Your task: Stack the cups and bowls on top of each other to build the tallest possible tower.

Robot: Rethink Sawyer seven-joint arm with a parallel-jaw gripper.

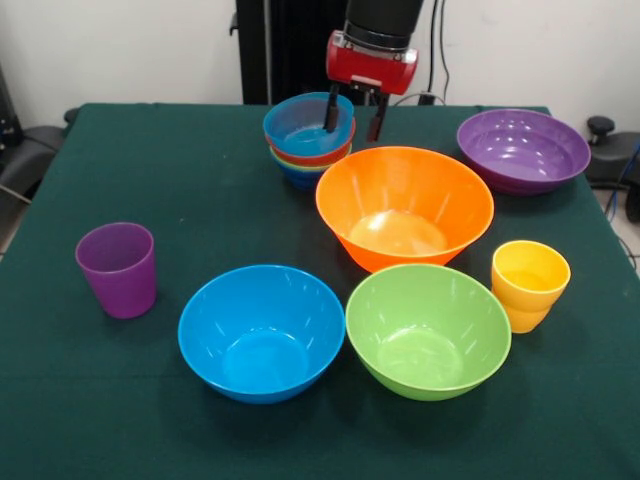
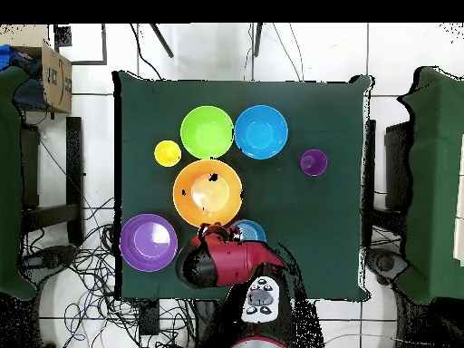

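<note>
A pile of small nested bowls [image 1: 306, 140] stands at the far middle of the table, light blue on top, then red-orange, green and dark blue lowest; it shows partly under the arm in the overhead view [image 2: 252, 230]. My gripper [image 1: 355, 116] hangs over the pile's right rim, open, with one finger inside the light blue bowl and one outside it. The large orange bowl [image 1: 404, 205], blue bowl [image 1: 262, 330], green bowl [image 1: 428, 330] and wide purple bowl [image 1: 522, 150] stand apart. The purple cup [image 1: 118, 268] and yellow cup [image 1: 529, 283] stand upright.
The green table cloth [image 1: 200, 190] covers the whole table. The orange bowl stands just in front of the pile, close to the gripper. In the overhead view the red arm [image 2: 227, 261] covers most of the pile.
</note>
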